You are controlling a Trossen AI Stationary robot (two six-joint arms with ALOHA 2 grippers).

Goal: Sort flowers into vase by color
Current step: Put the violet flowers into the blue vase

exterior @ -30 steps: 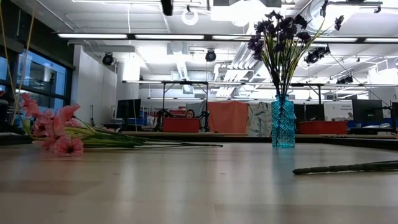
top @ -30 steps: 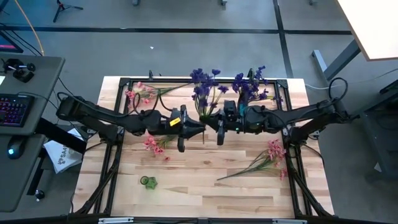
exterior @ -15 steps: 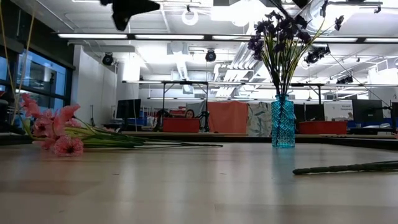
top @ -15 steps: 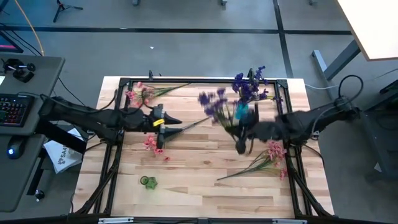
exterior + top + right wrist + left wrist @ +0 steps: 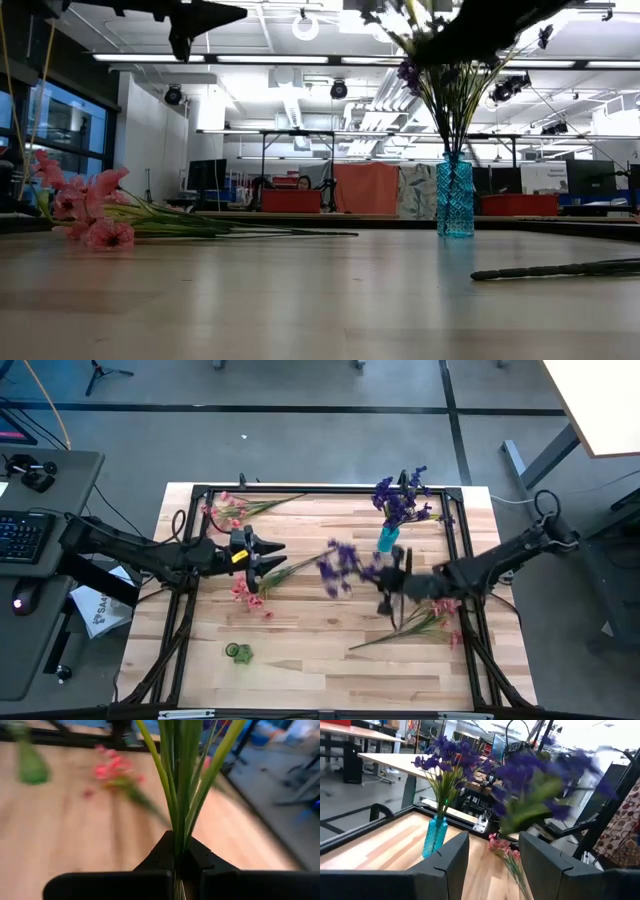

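A purple sprig (image 5: 340, 565) hangs above the tabletop (image 5: 320, 650), its green stems pinched between the closed fingers of the right gripper (image 5: 176, 865). Just beyond those fingers stands a blue vase (image 5: 387, 539) already holding purple flowers (image 5: 400, 500) (no pink ones). The left gripper (image 5: 492, 855), fingers parted and empty, hovers opposite; pink sprigs (image 5: 432, 615) lie nearby.

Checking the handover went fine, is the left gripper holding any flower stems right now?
No, the left gripper stands open with nothing between its fingers; the purple flowers are clamped by the right gripper.
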